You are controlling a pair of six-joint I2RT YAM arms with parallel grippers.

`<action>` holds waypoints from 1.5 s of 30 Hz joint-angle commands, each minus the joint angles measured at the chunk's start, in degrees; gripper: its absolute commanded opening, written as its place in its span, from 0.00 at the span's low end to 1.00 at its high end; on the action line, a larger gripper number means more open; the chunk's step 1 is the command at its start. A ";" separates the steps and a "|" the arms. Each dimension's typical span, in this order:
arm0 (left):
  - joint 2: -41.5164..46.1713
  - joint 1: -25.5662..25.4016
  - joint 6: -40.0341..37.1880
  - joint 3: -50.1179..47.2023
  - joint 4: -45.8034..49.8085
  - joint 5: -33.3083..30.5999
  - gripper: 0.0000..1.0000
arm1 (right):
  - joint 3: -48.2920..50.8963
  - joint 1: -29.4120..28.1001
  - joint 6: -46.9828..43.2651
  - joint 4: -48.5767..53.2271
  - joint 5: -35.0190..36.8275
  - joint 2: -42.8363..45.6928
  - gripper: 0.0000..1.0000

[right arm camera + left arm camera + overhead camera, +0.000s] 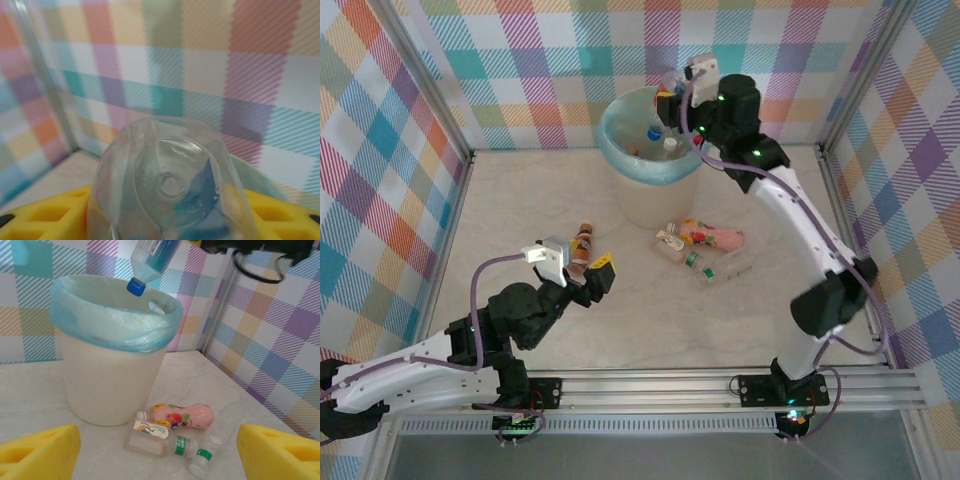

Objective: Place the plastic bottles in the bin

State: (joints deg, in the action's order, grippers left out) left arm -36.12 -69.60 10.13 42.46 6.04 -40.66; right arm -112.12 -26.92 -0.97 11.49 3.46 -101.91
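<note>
My right gripper [675,100] is shut on a clear bottle with a blue label [152,257], held cap down over the bin [617,152], its blue cap just above the teal-lined rim [67,310]. In the right wrist view the bottle's clear base [170,182] sits between the yellow fingers [45,212]. Two bottles lie inside the bin [662,138]. My left gripper [592,272] stands open and empty over the table, just in front of a brown bottle [582,243]. A pink bottle [185,416], a white-labelled one [150,435] and a green-labelled one [197,454] lie by the bin's foot.
Checked walls enclose the table on three sides, with metal posts [825,150] at the back corners. The loose bottles [700,245] lie right of centre, between the bin and the right arm's forearm [800,215]. A rail [650,385] runs along the near edge.
</note>
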 commanded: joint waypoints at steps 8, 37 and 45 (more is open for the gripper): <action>1.05 0.54 4.14 -0.36 3.63 -1.53 0.82 | -13.60 1.08 -9.13 5.43 16.11 -17.38 0.59; 1.07 0.54 6.04 -1.85 4.67 -3.61 0.83 | -20.42 2.49 0.08 13.92 2.73 -14.02 0.83; -0.30 0.75 9.52 -0.82 9.29 -10.60 0.86 | -17.71 1.96 3.57 15.76 -3.34 -7.82 0.78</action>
State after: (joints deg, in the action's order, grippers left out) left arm -35.94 -69.54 16.71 41.06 11.86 -45.82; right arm -130.61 -24.73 -0.01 26.30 3.88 -112.12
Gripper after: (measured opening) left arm 0.831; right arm 0.787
